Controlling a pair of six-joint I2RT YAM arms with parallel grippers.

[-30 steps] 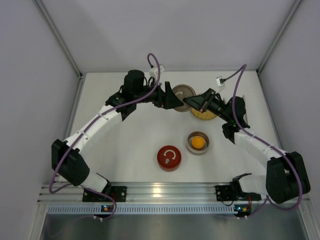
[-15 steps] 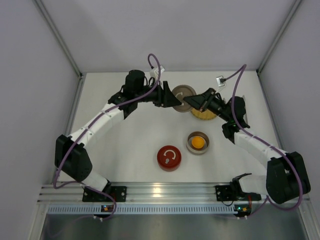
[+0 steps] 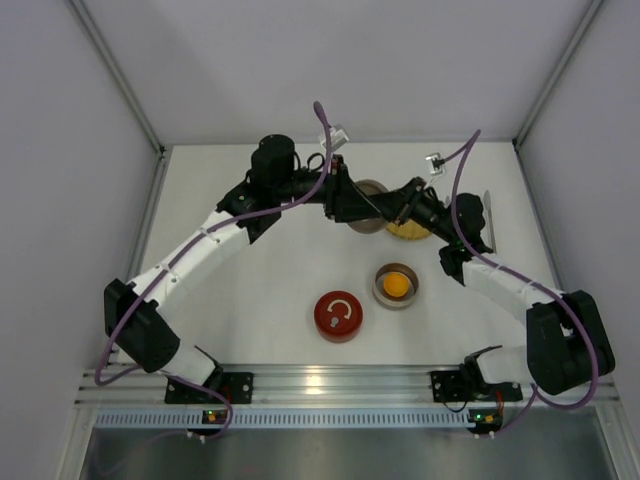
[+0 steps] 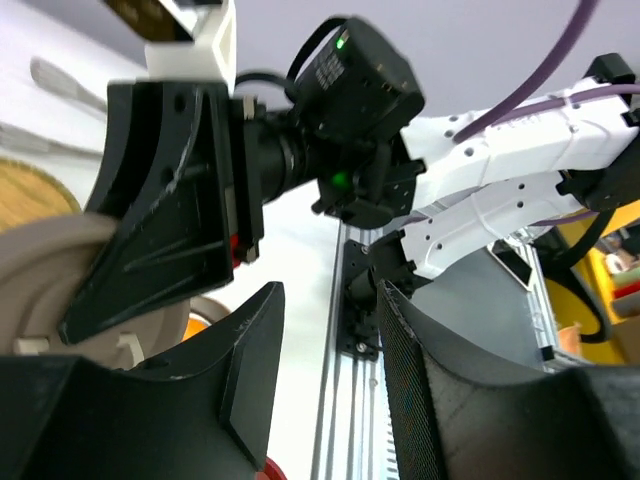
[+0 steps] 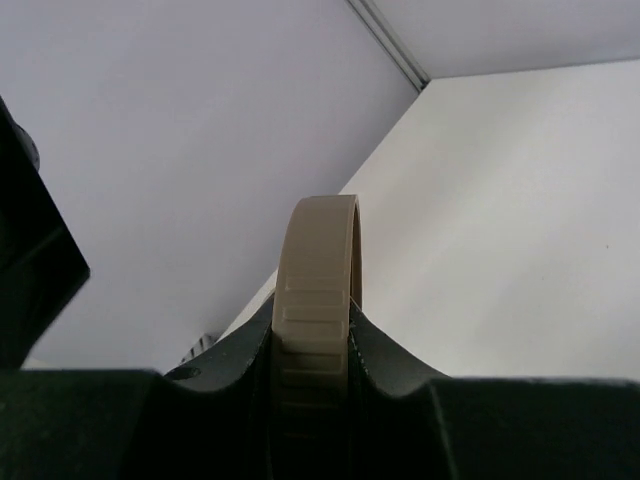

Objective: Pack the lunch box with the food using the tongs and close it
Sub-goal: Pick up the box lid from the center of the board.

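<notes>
**Top external view: right pincer clamps the beige lid, left pincer half-parted beside it**

Both arms reach to the 12 o'clock end of the table point(image 3: 250, 290) and meet there over a round beige lid point(image 3: 372, 187). The right gripper point(image 3: 398, 205) comes in from 3 o'clock. In the right wrist view its fingers point(image 5: 385, 365) are pressed against both faces of the lid's ribbed rim, which stands edge-on between them, so this pincer is closed on the lid.

The left gripper point(image 3: 352, 205) comes in from 9 o'clock. In the left wrist view its fingers point(image 4: 250, 360) stand apart with a clear gap and nothing between them. The lid lies outside the gap, at 9 o'clock of it, and the right wrist camera point(image 4: 350, 80) faces the pincer from close by.

A yellow woven plate point(image 3: 412, 232) sits just beyond the right gripper, at 2 o'clock of the table's middle. The tongs point(image 3: 488, 218) lie alone near the right wall at 3 o'clock, well apart from both pincers. The orange piece point(image 3: 397, 286) rests inside a metal bowl point(image 3: 379, 287) at 4 o'clock. A red round disc point(image 3: 338, 316) lies at 6 o'clock, near the bowl but not touching it.
</notes>
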